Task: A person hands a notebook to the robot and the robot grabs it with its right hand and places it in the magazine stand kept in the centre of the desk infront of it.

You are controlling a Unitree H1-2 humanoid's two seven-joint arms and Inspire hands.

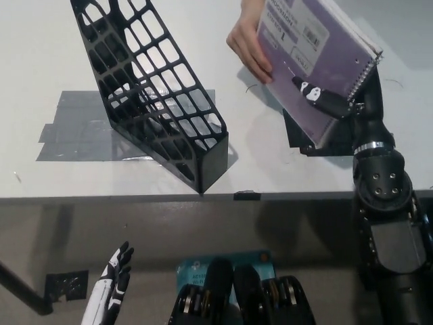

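A purple spiral-bound notebook (318, 54) is held tilted above the desk's right side. A person's hand (249, 49) grips its left edge. My black right hand (338, 108) reaches up from the lower right and clasps the notebook's lower corner, one finger (314, 95) lying across the cover and the others hidden behind it. The black lattice magazine stand (155, 95) stands slanted at the desk's centre left, well apart from the notebook. My white left hand (111, 288) rests low at the bottom left, below the desk edge, fingers apart and holding nothing.
The stand sits on a grey tape patch (71, 128). A black tape square (301, 142) lies under the notebook on the white desk (40, 61). The desk's front edge (135, 197) crosses the picture, with a dark leg (20, 284) below at left.
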